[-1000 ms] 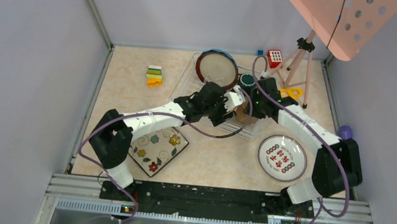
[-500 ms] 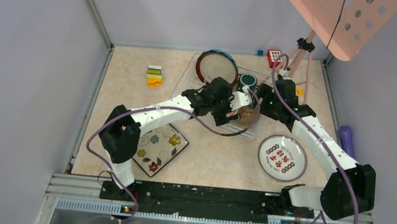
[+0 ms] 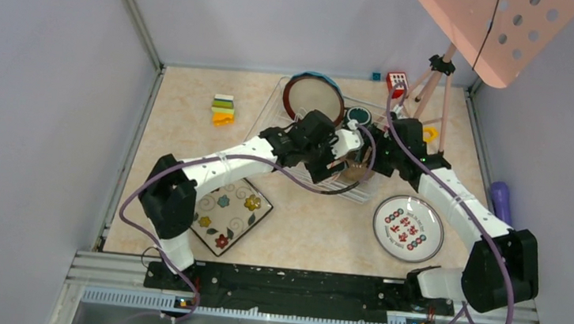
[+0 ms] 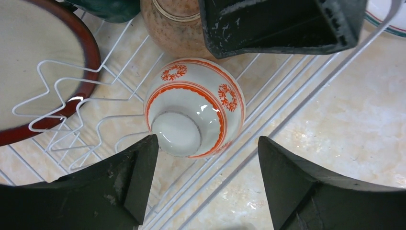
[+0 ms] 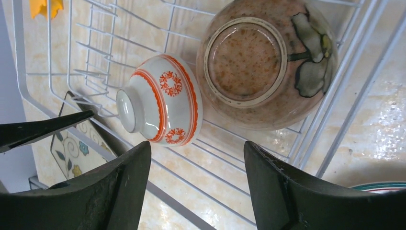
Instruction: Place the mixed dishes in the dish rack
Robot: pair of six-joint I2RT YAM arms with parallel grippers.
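Observation:
The dish rack (image 3: 268,120) holds the upright brown-rimmed cream plate (image 3: 314,99), the teal mug (image 3: 357,116), the tan bowl (image 3: 360,172) and the red-white bowl (image 4: 194,112). In the right wrist view the tan bowl (image 5: 265,60) lies bottom up and the red-white bowl (image 5: 163,105) lies on its side beside it. My left gripper (image 4: 206,141) is open just above the red-white bowl. My right gripper (image 5: 196,146) is open and empty above both bowls. The square floral plate (image 3: 227,212) and the white red-marked plate (image 3: 408,228) lie on the table. I cannot make out the blue polka-dot plate.
Toy blocks (image 3: 224,110) lie far left of the rack, and a red block (image 3: 396,81) and a yellow piece (image 3: 428,133) lie near the tripod (image 3: 433,81) of the pink stand (image 3: 487,26). A purple cylinder (image 3: 500,200) lies by the right wall.
Both grippers are still over the rack. The right arm's elbow swung in. The tan bowl now rests in the rack, free of the right gripper.

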